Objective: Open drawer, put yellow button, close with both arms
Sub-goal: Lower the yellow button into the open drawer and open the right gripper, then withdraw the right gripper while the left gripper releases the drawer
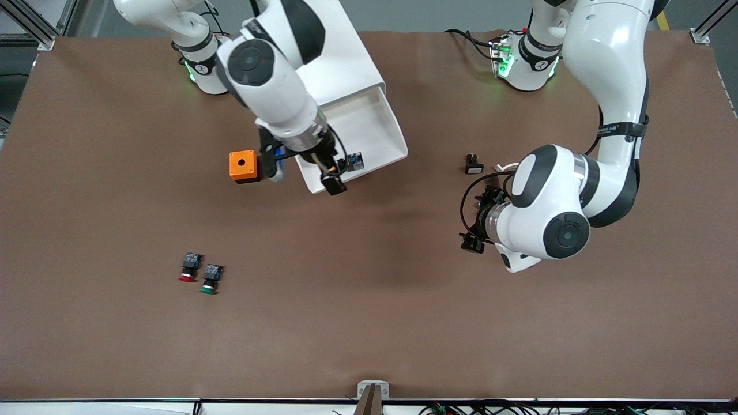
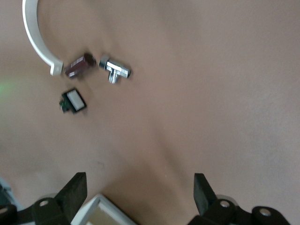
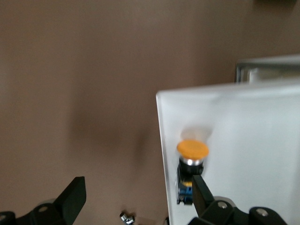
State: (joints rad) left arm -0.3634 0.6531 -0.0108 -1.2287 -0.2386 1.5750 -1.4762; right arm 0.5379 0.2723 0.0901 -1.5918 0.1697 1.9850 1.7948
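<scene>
The top drawer point(image 1: 396, 142) is pulled out of the white cabinet point(image 1: 346, 52). The yellow button point(image 1: 353, 162) lies inside it next to the front rim. In the right wrist view its yellow cap point(image 3: 192, 149) and blue-black body show on the drawer floor point(image 3: 243, 140). My right gripper point(image 1: 335, 176) point(image 3: 138, 197) is open and empty, held well above the drawer's front rim and the button. My left gripper point(image 1: 475, 222) point(image 2: 139, 192) is open and empty over bare table toward the left arm's end.
An orange box point(image 1: 243, 166) sits beside the drawer toward the right arm's end. Red-capped point(image 1: 188, 268) and green-capped point(image 1: 210, 279) switches lie nearer the front camera. A white-capped switch point(image 1: 473, 165) point(image 2: 73, 101), a chrome fitting point(image 2: 115, 69) and a white curved piece point(image 2: 35, 40) lie by the left arm.
</scene>
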